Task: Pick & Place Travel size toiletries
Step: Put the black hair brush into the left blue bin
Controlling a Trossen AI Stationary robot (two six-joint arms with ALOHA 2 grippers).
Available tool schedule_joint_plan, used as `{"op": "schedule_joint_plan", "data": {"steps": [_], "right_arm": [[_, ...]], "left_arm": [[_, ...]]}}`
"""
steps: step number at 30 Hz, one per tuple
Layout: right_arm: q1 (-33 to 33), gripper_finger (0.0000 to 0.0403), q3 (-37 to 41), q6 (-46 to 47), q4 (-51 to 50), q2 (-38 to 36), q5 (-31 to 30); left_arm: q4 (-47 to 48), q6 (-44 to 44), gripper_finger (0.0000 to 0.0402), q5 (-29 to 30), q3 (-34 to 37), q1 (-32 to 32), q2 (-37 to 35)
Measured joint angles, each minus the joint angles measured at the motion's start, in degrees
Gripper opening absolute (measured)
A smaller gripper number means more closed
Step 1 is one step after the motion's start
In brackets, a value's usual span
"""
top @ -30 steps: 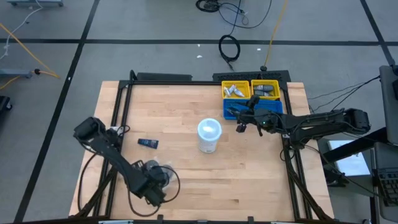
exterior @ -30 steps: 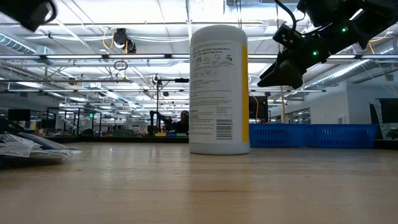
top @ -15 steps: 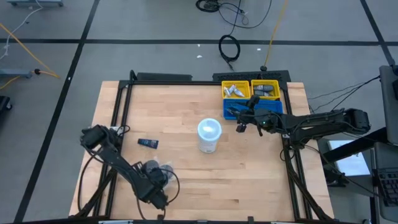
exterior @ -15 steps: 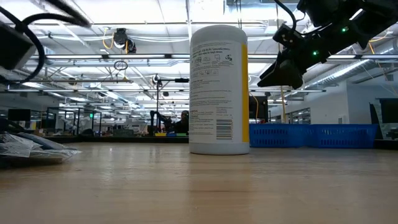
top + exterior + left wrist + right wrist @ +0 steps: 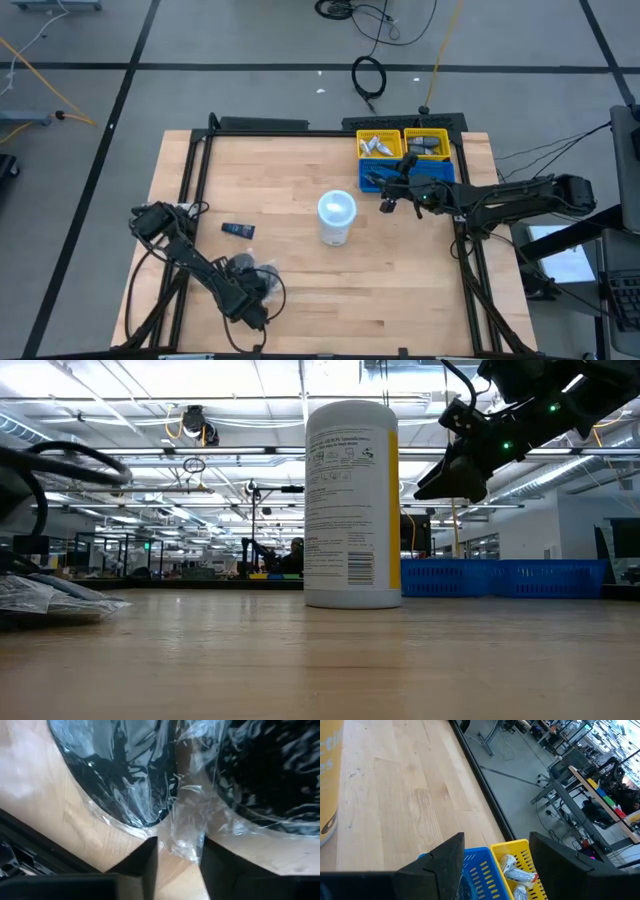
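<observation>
Dark jointed arms — black cables, green lights.

Glossy crinkled clear wrap (image 5: 187, 827) over dark discs (image 5: 120, 775); matt wooden table (image 5: 300, 180).
</observation>
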State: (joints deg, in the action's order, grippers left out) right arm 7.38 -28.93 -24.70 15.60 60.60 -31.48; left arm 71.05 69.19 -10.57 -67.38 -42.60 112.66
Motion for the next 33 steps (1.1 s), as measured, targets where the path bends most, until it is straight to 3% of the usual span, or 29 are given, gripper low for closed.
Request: {"op": "schedule_joint_plan", "data": {"steps": [4,6,17,33], "right_arm": [[0.0,0.0214,0.0,0.0,0.0,0.0,0.0],[0.0,0.0215,0.0,0.3,0.0,0.0,0.0],[0.0,0.0211,0.0,1.5,0.0,0.0,0.0],[0.0,0.0206,0.0,1.4,0.0,0.0,0.0]], "left_arm": [[0.2,-2.5,0.0039,-0.3,0.3,0.5,-0.3],[0.9,-3.3,0.0012,0.1,0.5,0.7,-0.7],[8.9,1.0,0.0000,3.9,-2.3,0.8,-5.5],[16.4,10.9,0.0000,33.1,-11.2,0.3,-18.6]]}}
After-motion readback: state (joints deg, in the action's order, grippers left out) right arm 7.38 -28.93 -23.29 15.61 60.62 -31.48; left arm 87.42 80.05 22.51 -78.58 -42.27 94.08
